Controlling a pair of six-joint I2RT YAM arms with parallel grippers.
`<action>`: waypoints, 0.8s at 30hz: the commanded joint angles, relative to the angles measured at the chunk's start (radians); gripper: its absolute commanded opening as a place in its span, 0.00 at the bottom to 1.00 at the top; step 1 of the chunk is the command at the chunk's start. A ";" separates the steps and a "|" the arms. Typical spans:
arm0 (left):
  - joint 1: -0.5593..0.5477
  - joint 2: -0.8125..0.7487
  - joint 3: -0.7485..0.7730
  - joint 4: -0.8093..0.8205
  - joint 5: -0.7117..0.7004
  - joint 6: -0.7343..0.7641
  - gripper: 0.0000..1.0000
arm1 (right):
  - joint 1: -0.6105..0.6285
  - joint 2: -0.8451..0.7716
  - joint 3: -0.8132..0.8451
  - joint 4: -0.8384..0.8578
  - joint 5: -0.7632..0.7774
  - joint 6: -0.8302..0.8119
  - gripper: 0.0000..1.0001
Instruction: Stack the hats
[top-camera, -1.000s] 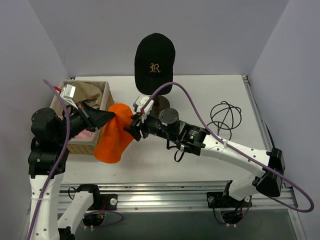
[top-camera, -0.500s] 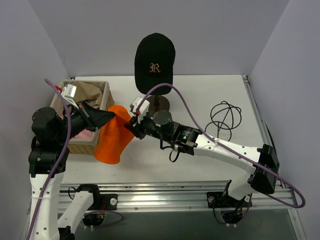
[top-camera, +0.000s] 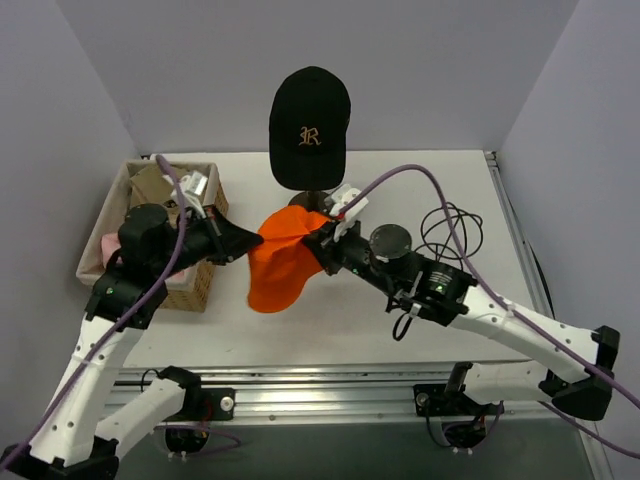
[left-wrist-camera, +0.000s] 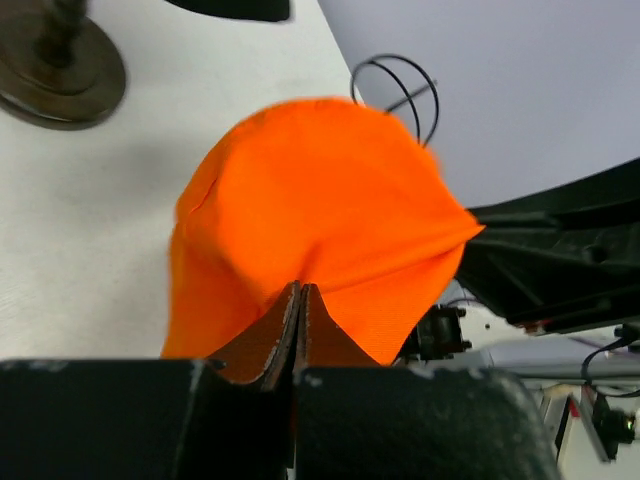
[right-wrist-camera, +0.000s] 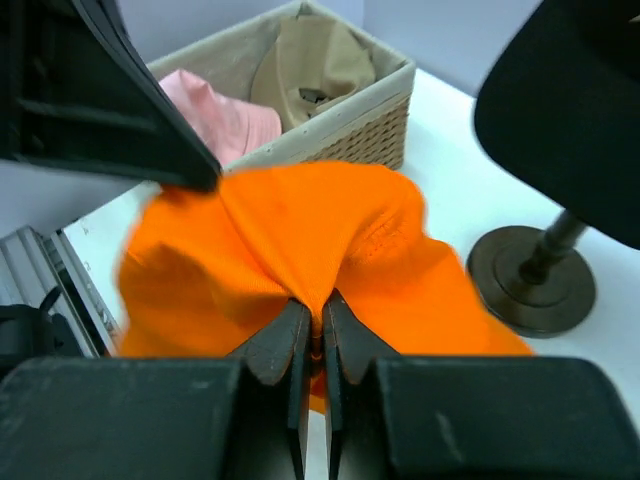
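Observation:
The bright orange hat (top-camera: 282, 258) hangs above the table between both grippers, in front of the stand. My left gripper (top-camera: 256, 241) is shut on its left edge; the left wrist view shows the hat (left-wrist-camera: 320, 220) pinched in closed jaws. My right gripper (top-camera: 318, 243) is shut on its right edge; the right wrist view shows the hat (right-wrist-camera: 300, 240) pinched too. The black cap with gold "R" (top-camera: 309, 125) sits on the head form behind. The tan cap (right-wrist-camera: 315, 60) and pale pink hat (right-wrist-camera: 225, 115) lie in the wicker basket (top-camera: 195, 290).
The dark round stand base (right-wrist-camera: 530, 280) is just behind the orange hat. A black wire frame (top-camera: 450, 232) lies at the right of the table. Grey walls enclose the left, back and right sides.
Both grippers have carried the orange hat right and toward the stand. The left arm has swung in over the basket; the right arm has pulled back to the right.

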 joint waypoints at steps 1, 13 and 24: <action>-0.182 0.036 0.012 0.089 -0.241 0.014 0.02 | -0.007 -0.124 0.021 -0.120 0.161 0.006 0.00; -0.583 0.347 0.185 0.273 -0.582 0.038 0.02 | -0.026 -0.374 -0.016 -0.307 0.540 -0.044 0.00; -0.600 0.775 0.616 0.310 -0.611 0.160 0.02 | -0.350 -0.280 0.024 -0.218 0.571 -0.152 0.00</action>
